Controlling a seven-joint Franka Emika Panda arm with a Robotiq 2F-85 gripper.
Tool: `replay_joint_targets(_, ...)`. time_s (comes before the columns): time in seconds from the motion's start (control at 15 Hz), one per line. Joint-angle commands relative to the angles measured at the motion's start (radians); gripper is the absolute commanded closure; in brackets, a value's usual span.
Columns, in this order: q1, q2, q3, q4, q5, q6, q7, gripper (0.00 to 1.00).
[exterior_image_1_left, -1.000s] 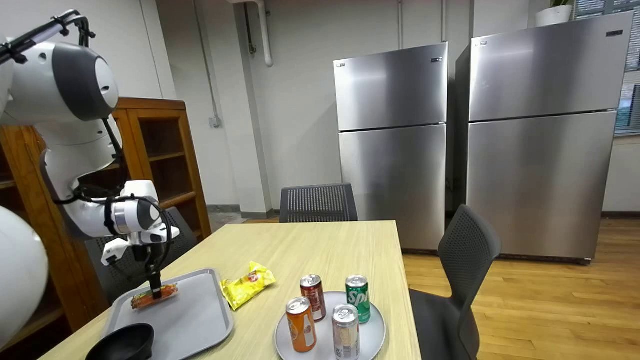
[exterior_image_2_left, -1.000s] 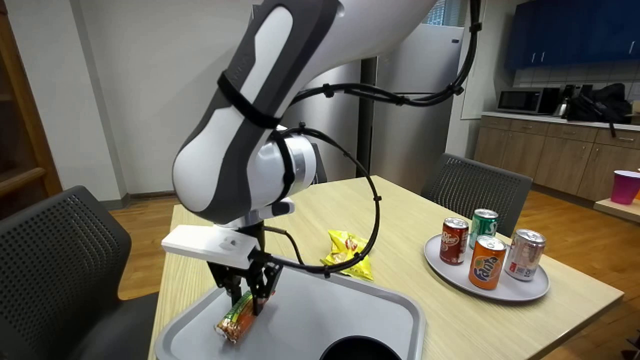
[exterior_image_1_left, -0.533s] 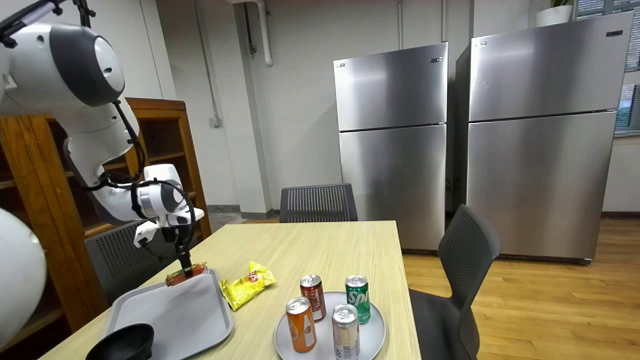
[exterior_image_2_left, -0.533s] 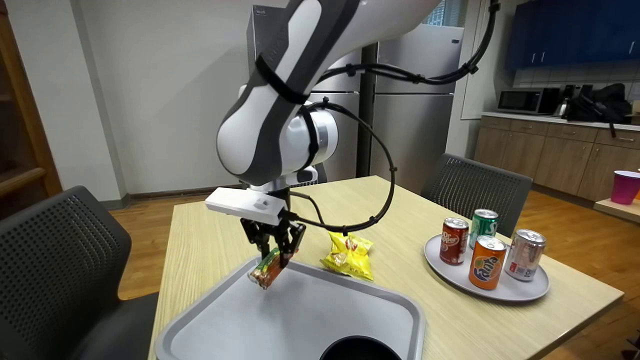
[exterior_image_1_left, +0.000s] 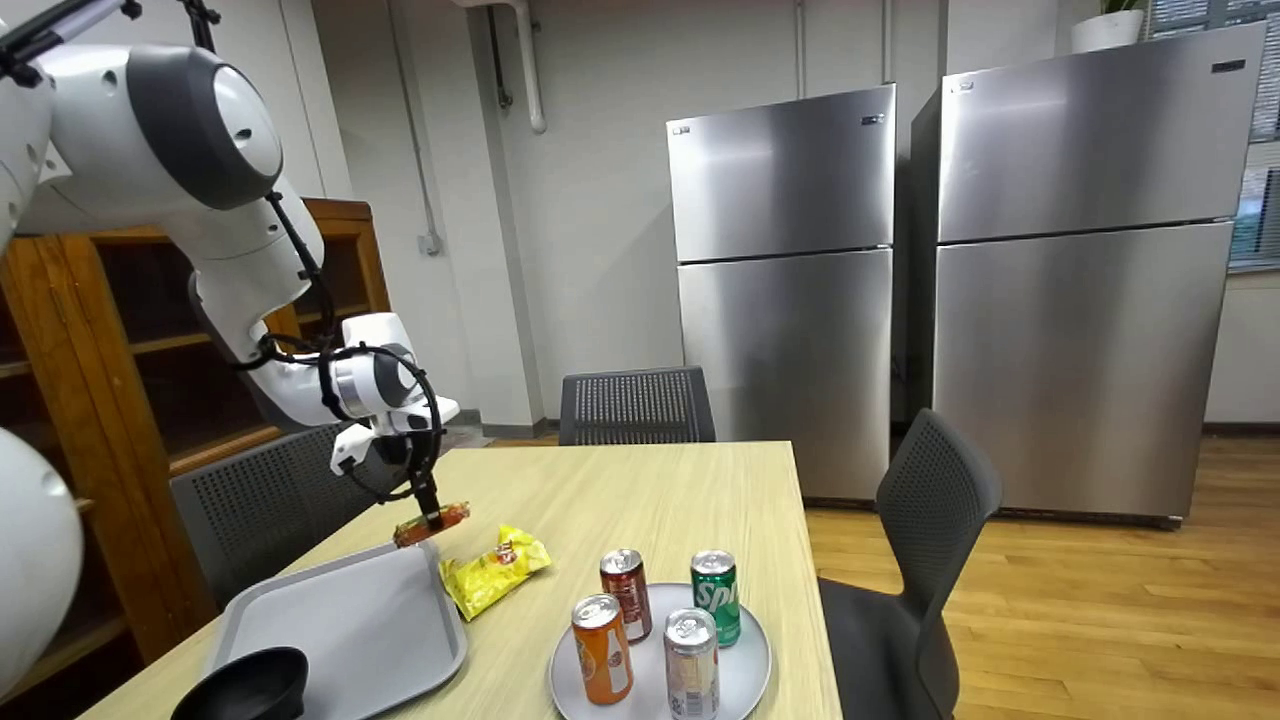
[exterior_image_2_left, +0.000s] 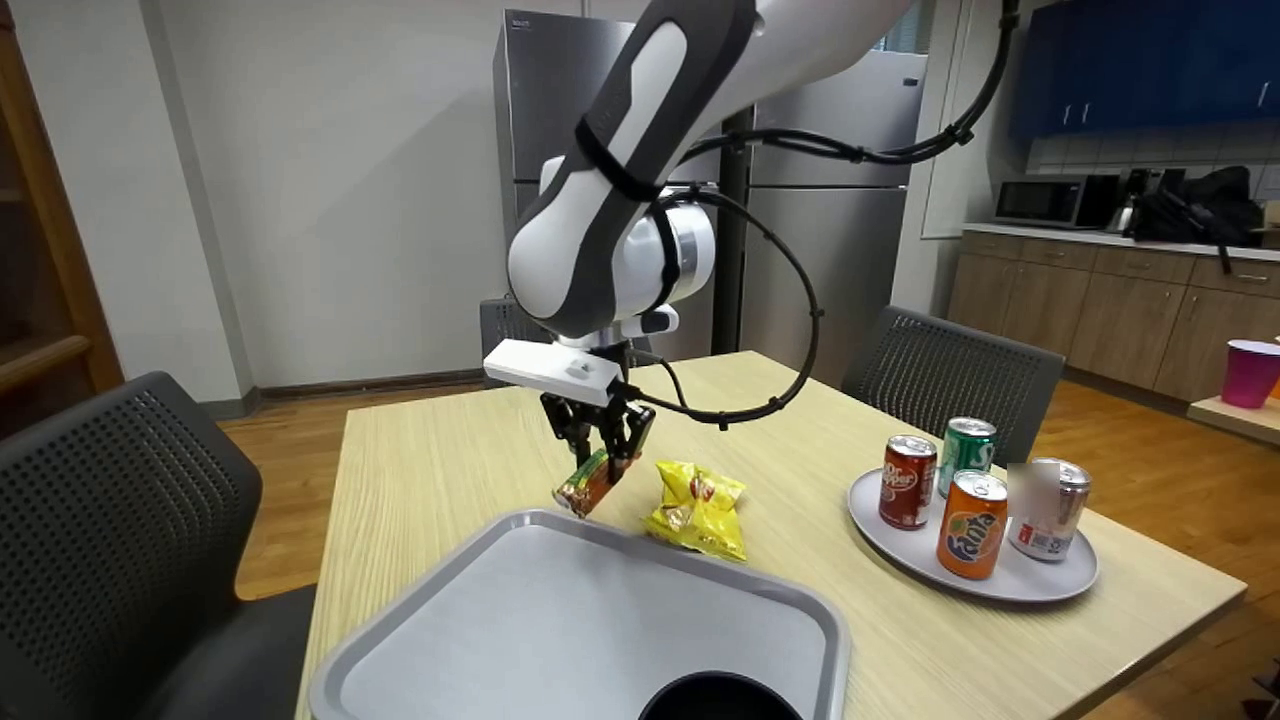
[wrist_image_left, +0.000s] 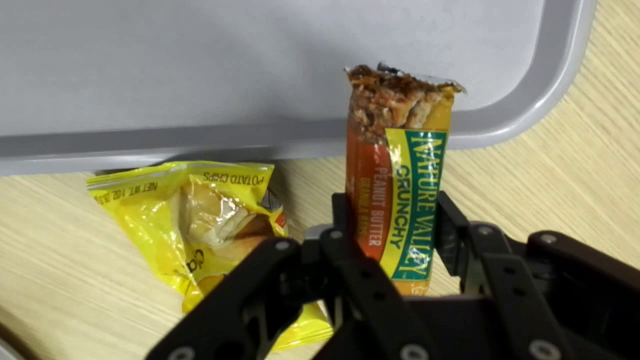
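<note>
On the pale table (exterior_image_1_left: 620, 490), four cans (exterior_image_2_left: 972, 530) stood on a plate (exterior_image_2_left: 900, 545). My gripper (wrist_image_left: 392, 215), jaws parted to the width of a granola bar (wrist_image_left: 396, 185), held that bar aloft by the rim of a gray tray (exterior_image_1_left: 365, 610), near a yellow chip bag (wrist_image_left: 215, 220).

In an exterior view, the camera looks from the near side of the table (exterior_image_1_left: 620, 500), above its top, toward two refrigerators (exterior_image_1_left: 785, 320) far behind, with the arm (exterior_image_1_left: 245, 265) near at left; in an exterior view, it faces over the gray tray (exterior_image_2_left: 560, 620), with the kitchen cabinets (exterior_image_2_left: 1120, 315) far at right. Both exterior views share table, tray, plate (exterior_image_1_left: 748, 665) and refrigerators. The wrist view looks down from very near, past the gripper (wrist_image_left: 392, 220) and granola bar (wrist_image_left: 395, 190), onto tray and chip bag (wrist_image_left: 200, 235).
</note>
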Motion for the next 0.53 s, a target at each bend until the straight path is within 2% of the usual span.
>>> replay_joint_targets(0.0, -0.008, 0.049, -0.006, 0.097, -0.034, -0.038, 0.041, 0.83)
replay_joint_targets(0.47, -0.016, 0.160, -0.036, 0.230, -0.029, -0.044, 0.076, 0.83)
